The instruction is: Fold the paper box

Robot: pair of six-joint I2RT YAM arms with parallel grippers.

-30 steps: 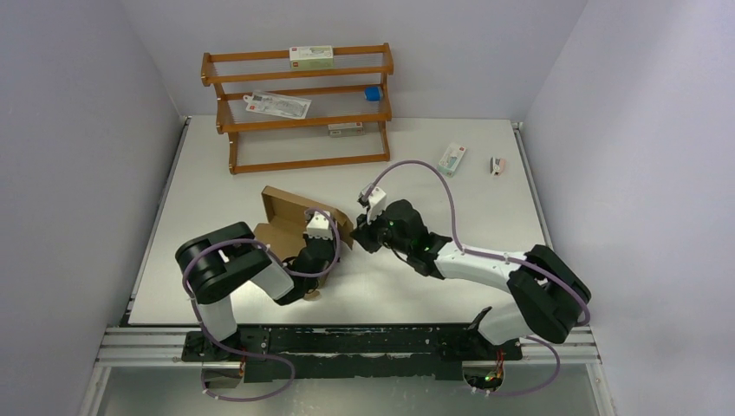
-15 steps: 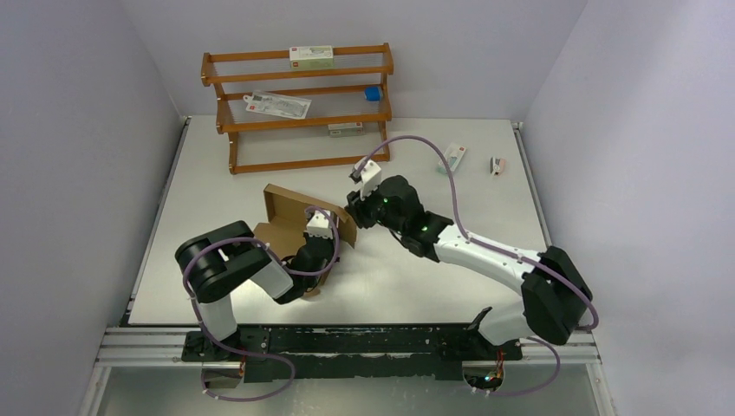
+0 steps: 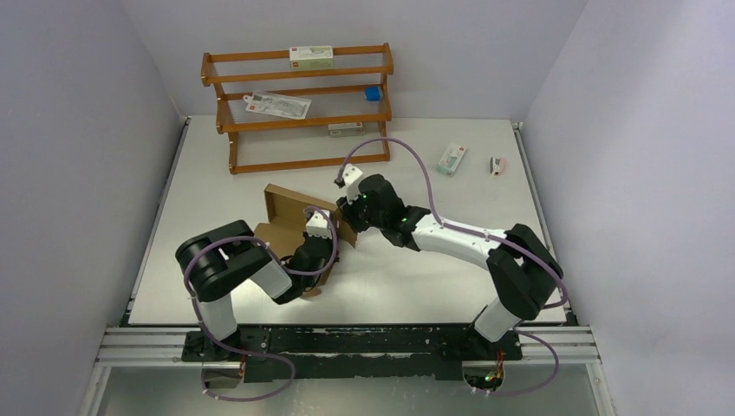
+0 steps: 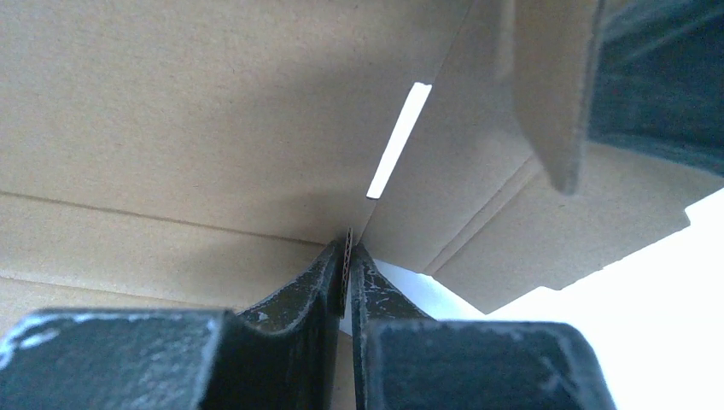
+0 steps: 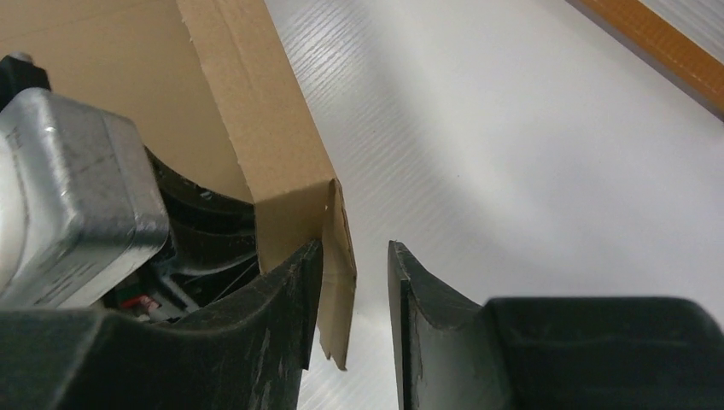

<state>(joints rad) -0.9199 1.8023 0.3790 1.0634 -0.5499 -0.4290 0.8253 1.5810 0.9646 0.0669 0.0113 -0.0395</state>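
Observation:
The paper box (image 3: pixel 286 212) is plain brown corrugated cardboard, partly raised, at the table's middle left. My left gripper (image 3: pixel 319 238) is shut on a thin edge of the box; in the left wrist view the cardboard edge (image 4: pixel 348 256) is pinched between the fingers. My right gripper (image 3: pixel 344 212) is open at the box's right corner. In the right wrist view a cardboard flap (image 5: pixel 337 282) hangs between the fingers, against the left finger (image 5: pixel 290 307), apart from the right finger (image 5: pixel 410 299).
A wooden rack (image 3: pixel 299 108) with small cartons stands at the back. A white-and-green carton (image 3: pixel 452 159) and a small object (image 3: pixel 497 165) lie at the back right. Grey walls close in both sides.
My right arm has reached further left and back, bringing its gripper from beside the box onto the box's right corner. The left gripper and box have stayed put.

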